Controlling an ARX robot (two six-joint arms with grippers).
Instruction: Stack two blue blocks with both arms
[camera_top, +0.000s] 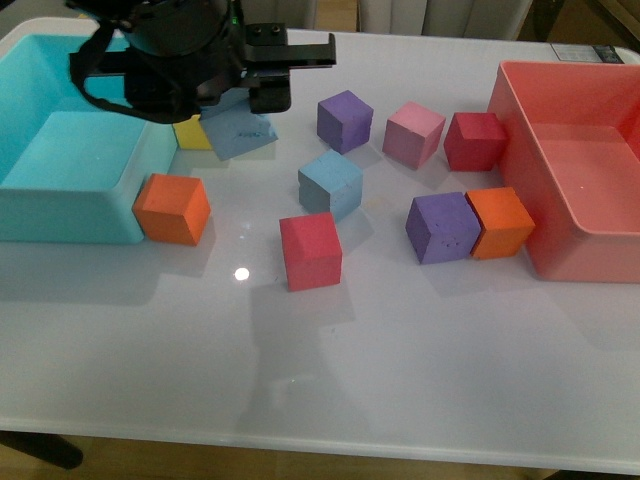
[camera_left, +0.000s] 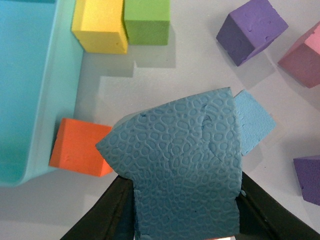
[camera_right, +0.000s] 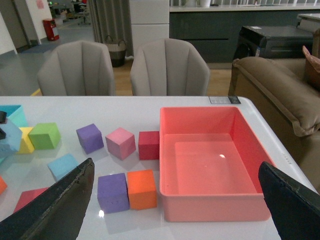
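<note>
Clamping a blue block (camera_left: 180, 160): left fingers (camera_left: 102, 215).

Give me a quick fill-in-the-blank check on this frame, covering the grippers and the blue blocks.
1. The block clamped in the left gripper is ___ in colour.
2. The right gripper is ___, with nothing between its fingers.
3. In the front view, the cube nearest the free blue block, on the camera's side of it, is ___.
Missing words: blue; open; red.
</note>
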